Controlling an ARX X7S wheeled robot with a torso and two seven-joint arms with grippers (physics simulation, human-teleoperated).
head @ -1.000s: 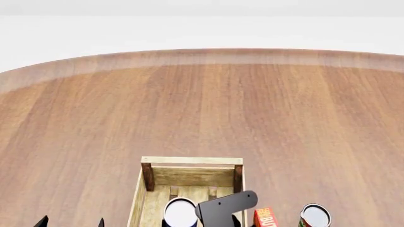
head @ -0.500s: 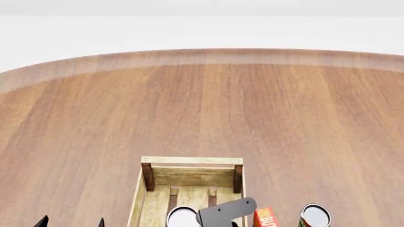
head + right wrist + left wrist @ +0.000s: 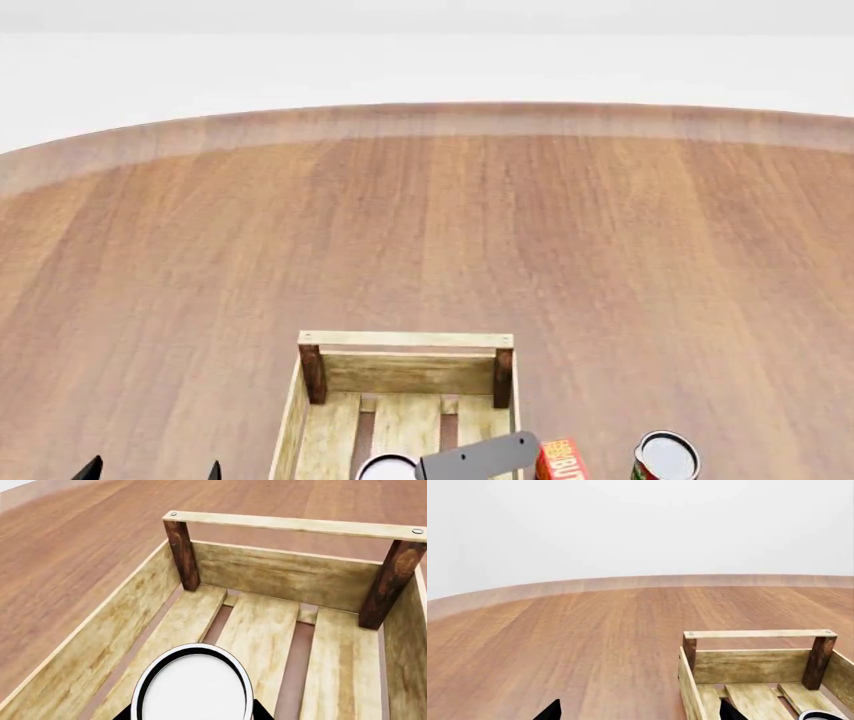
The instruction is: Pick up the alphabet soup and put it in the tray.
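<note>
At the bottom of the head view, the can [image 3: 388, 468] sits lower inside the tray [image 3: 400, 341] than a second ago. Right gripper [image 3: 193, 715] pinches it; release appears imminent. Left gripper [image 3: 635, 711] jaws spread, idle.

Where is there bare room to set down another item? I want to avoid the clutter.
Free: the table beyond the tray's far end rail, and the slats between that rail and the alphabet soup. Crowded: right of the tray, by the red box and other can.
</note>
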